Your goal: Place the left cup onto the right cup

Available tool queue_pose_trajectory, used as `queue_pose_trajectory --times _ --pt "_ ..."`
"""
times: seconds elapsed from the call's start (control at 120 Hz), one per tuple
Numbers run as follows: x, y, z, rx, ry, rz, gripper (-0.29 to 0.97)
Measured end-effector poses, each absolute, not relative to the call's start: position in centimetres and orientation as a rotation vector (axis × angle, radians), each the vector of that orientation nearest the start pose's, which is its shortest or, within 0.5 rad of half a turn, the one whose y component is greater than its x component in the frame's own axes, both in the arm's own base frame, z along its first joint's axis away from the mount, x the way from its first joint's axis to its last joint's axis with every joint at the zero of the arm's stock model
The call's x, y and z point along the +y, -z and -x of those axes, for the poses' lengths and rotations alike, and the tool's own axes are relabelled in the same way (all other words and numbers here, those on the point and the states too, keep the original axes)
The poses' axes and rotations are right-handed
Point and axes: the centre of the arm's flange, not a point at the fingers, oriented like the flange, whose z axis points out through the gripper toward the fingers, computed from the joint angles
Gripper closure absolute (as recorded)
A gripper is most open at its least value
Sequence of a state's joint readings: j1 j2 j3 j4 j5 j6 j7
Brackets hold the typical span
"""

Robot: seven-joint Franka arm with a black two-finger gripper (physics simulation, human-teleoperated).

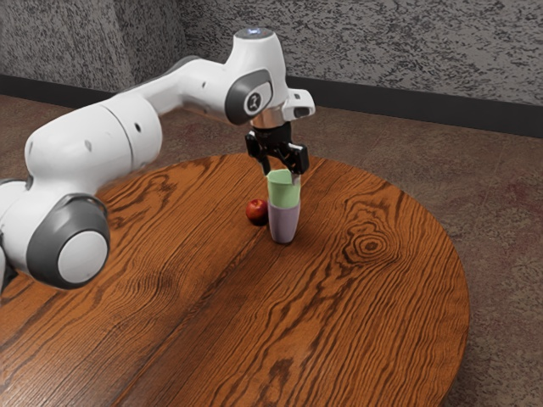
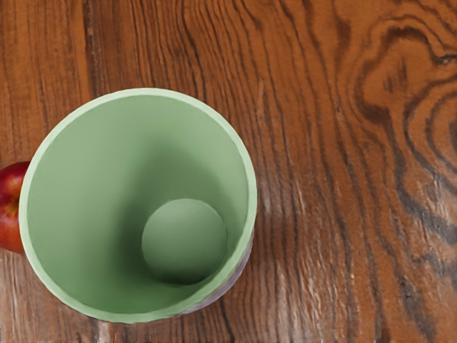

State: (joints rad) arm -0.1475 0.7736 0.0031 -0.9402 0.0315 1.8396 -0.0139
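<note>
A light green cup (image 1: 284,191) stands upright, nested in the top of a lavender cup (image 1: 282,225) near the middle of the round wooden table (image 1: 339,322). My gripper (image 1: 280,166) hangs just above the green cup's rim with its fingers spread apart, open, and I see no finger pressing on the cup. From the hand I look straight down into the green cup (image 2: 136,200). A thin sliver of the lavender cup (image 2: 236,275) shows under its rim.
A small red apple (image 1: 257,210) lies on the table right beside the stacked cups, on the exterior view's left; it is the apple (image 2: 8,207) next to the green rim. The table's edge curves round at the exterior view's right.
</note>
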Motion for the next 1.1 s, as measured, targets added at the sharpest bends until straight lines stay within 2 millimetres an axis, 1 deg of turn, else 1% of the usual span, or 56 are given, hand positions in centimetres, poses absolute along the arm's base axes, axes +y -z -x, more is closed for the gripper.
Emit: queue_pose_trajectory --times 0.125,0.2,0.308,0.417,0.475,0.633,0.8,0.95,1.1 --pt "-11.5 -44.9 -74.2 0.239 0.160 3.101 0.06" --pt "-12.3 -46.7 -72.5 0.262 0.161 3.101 0.04" --pt "-12.2 -49.4 -69.6 0.276 0.158 3.098 0.03" --pt "-12.0 -50.8 -67.1 0.311 0.142 3.051 0.02" --pt "-11.9 -51.5 -66.1 0.341 0.143 3.017 0.01" --pt "-11.2 -52.4 -64.4 0.403 0.129 2.969 0.01" --pt "-10.4 -52.3 -61.4 0.452 0.076 2.950 0.00" --pt "-10.0 -53.2 -59.4 0.475 0.056 2.944 0.00" --pt "-9.8 -53.5 -58.1 0.489 0.041 2.942 0.00"
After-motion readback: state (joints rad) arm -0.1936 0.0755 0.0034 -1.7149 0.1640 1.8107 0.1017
